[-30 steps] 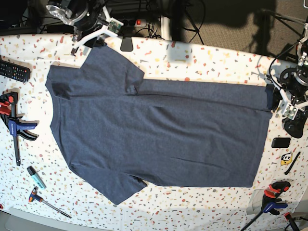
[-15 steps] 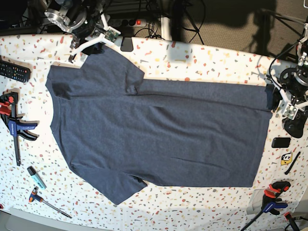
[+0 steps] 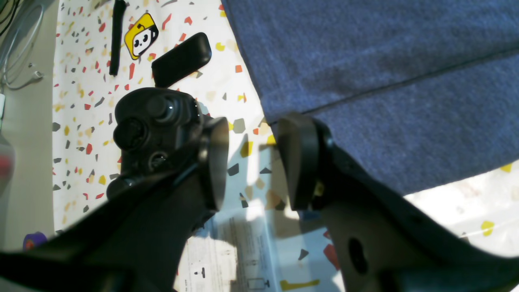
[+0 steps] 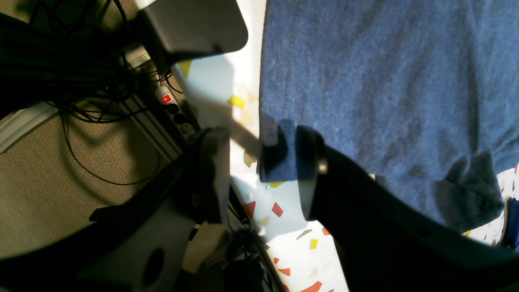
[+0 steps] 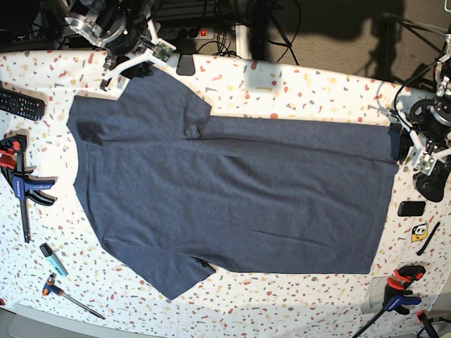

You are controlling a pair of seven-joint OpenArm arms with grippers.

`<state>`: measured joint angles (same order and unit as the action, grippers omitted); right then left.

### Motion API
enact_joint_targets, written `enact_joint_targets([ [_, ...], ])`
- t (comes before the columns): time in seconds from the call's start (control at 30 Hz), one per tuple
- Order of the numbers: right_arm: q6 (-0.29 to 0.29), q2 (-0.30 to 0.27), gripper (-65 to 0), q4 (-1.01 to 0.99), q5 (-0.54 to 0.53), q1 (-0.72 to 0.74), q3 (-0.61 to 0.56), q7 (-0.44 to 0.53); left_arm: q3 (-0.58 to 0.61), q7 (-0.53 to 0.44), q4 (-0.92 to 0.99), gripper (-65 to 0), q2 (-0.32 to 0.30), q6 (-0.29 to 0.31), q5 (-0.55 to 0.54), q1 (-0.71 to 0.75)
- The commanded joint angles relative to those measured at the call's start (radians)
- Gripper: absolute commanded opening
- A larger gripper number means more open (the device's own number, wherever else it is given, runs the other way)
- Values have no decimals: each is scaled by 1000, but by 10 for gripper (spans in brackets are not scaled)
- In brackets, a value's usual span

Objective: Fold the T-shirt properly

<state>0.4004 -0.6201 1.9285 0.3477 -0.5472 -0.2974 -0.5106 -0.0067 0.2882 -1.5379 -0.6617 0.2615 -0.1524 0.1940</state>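
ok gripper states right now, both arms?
Left gripper: open, holding nothing, one finger at the T-shirt hem corner.
Right gripper: open, holding nothing, straddling the sleeve edge of the shirt.

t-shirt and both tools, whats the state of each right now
T-shirt: spread flat on the table, plain side up, partly folded
left tool: open at the shirt's hem corner, gripping nothing
right tool: open around the sleeve edge, not closed on it
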Motion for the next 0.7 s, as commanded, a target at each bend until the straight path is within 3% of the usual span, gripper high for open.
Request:
enact_joint_targets([
  [0.0, -79, -7, -405, -11, 72, 16, 10, -35, -11, -26, -14, -417, -20, -11, -6, -11],
  [0.17, -102, -12, -405, -9, 71, 14, 10, -76, -11, -26, -14, -417, -20, -11, -6, -11],
  [0.47, -37, -12, -405, 87, -19, -40, 10, -82, -11, -25, -14, -417, -20, -11, -6, -11],
  [0.67, -34, -11, -405, 133, -19, -72, 10, -86, -11, -22, -13, -417, -20, -11, -6, -11],
])
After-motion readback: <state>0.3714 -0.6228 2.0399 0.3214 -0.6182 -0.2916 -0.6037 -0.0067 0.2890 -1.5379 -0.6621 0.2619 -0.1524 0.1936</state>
